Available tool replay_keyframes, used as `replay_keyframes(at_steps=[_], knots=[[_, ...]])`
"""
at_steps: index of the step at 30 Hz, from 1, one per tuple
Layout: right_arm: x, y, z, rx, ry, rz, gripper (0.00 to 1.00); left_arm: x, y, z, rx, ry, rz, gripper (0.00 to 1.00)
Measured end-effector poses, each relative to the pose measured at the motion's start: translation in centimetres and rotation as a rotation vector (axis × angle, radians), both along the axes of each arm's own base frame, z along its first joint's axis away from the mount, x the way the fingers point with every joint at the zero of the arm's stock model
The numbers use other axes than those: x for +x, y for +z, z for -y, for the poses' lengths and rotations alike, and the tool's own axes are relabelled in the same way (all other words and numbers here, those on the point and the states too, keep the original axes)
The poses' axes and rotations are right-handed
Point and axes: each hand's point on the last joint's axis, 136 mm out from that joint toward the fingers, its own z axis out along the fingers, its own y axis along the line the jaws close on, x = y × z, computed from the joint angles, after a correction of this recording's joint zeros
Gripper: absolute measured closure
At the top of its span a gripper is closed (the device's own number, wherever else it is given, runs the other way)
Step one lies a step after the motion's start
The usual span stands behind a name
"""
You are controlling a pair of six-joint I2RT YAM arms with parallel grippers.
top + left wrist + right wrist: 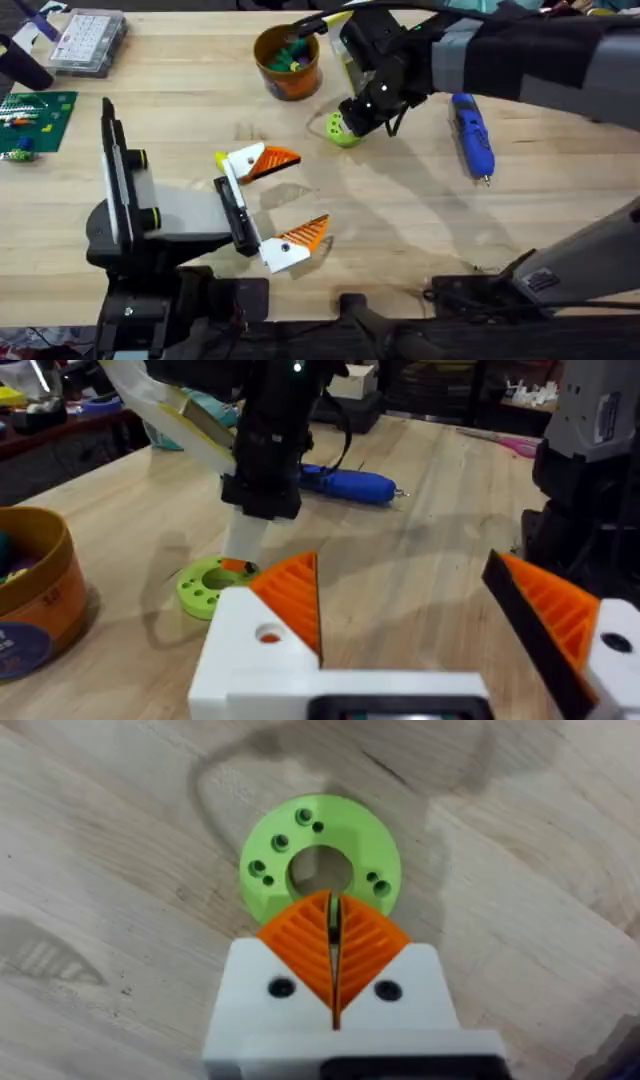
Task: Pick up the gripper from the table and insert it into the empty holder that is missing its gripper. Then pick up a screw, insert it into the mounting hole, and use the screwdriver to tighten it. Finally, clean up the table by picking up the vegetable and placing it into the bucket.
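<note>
"Gaping wide on the near side of the lime-green ring (338,135), the left gripper (295,197) hangs over the wooden table (400,240), white fingers far apart, orange pads facing each other and nothing between them," the first caption writer offers.

"And at the ring itself?" asks the second.

"There the right gripper (332,905) points straight down. Its ribbed pads are pressed flat together with only a thin dark seam between, and their tips sit over the near edge of the ring's centre hole. Whether anything is pinched in that seam cannot be told. The ring lies flat, small holes dotted around its top face."

"The screwdriver?"

"The screwdriver (472,135) lies flat on the table to the right of the ring, well apart from it, thin metal bit toward the arms' bases. No finger touches it. From the left wrist it shows past the right arm, beyond the ring."

"Farther out?"

"The bucket (290,75) stands upright beyond the ring and a little to its left, near but not touching. Coloured pieces (292,55), green among them, lie inside, too small to name. Far to the ring's left, at the table's back corner, rests a clear compartment box (88,42), and nearer than that a green board (35,120)."
</note>
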Motion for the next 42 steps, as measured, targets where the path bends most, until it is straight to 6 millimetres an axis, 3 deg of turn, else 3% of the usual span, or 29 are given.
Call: replay_keyframes(at_steps=[15, 16, 21, 22, 23, 32, 42], knots=[[0.3, 0.1, -0.2, 0.01, -0.001, 0.014, 0.981, 0.0, 0.0, 0.0, 0.0, 0.0, 0.0, 0.012], [0.3, 0.1, -0.2, 0.01, -0.001, 0.014, 0.905, 0.0, 0.0, 0.0, 0.0, 0.0, 0.0, 0.012], [0.4, 0.1, -0.2, 0.01, -0.001, 0.014, 0.152, 0.0, 0.0, 0.0, 0.0, 0.0, 0.0, 0.012], [0.4, 0.1, -0.2, 0.009, 0.0, 0.014, 0.049, 0.0, 0.0, 0.0, 0.0, 0.0, 0.0, 0.012], [0.4, 0.1, -0.2, 0.009, 0.002, 0.015, 0.016, 0.0, 0.0, 0.0, 0.0, 0.0, 0.0, 0.012], [-0.5, 0.5, 0.4, -0.007, 0.002, -0.009, 0.004, 0.0, 0.0, 0.0, 0.0, 0.0, 0.0, 0.012], [-2.2, 6.2, 2.1, 0.009, -0.008, 0.062, 0.004, 0.0, 0.0, 0.0, 0.0, 0.0, 0.0, 0.012]])
